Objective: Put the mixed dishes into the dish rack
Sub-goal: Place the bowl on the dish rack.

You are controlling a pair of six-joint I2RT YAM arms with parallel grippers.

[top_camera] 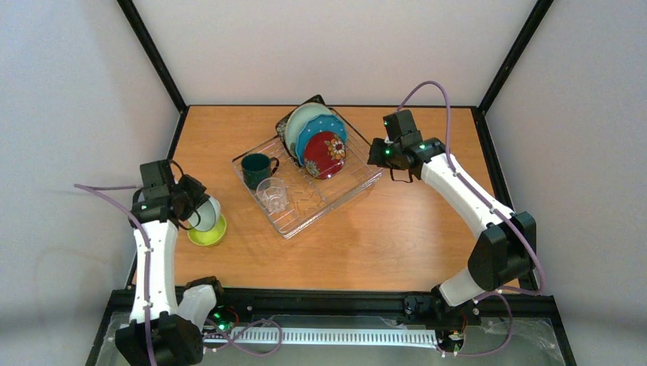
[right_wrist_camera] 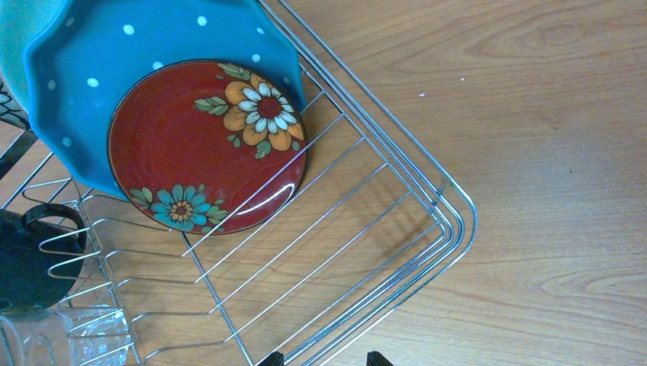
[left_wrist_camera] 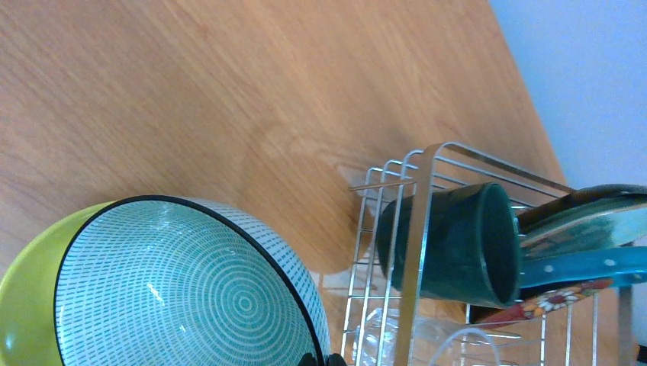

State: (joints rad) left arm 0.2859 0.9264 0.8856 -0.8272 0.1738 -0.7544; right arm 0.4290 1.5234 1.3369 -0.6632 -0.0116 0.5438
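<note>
While the left gripper (top_camera: 191, 207) is closed tight on the rim of the mint bowl (top_camera: 208, 213) and holds it tilted over the yellow-green bowl (top_camera: 209, 235) (both at the table's (top_camera: 397, 236) left side, apart from the dish rack (top_camera: 336, 187)), the right gripper (right_wrist_camera: 322, 360) hangs with its jaws apart and empty above the rack's right corner. Inside the rack, the black square floral plate (top_camera: 288, 122), pale mint plate (top_camera: 305, 118), blue dotted plate (top_camera: 316, 134) and small red floral plate (top_camera: 326, 155) stand on edge in a row. The dark green mug (top_camera: 255, 169) and clear glass cup (top_camera: 272, 194) are at the other end.

No readable text, labels, brands or numbers in any view. Only decoration, such as flowers on the small red floral plate (right_wrist_camera: 207, 145), white dots on the blue dotted plate (right_wrist_camera: 145, 69).
</note>
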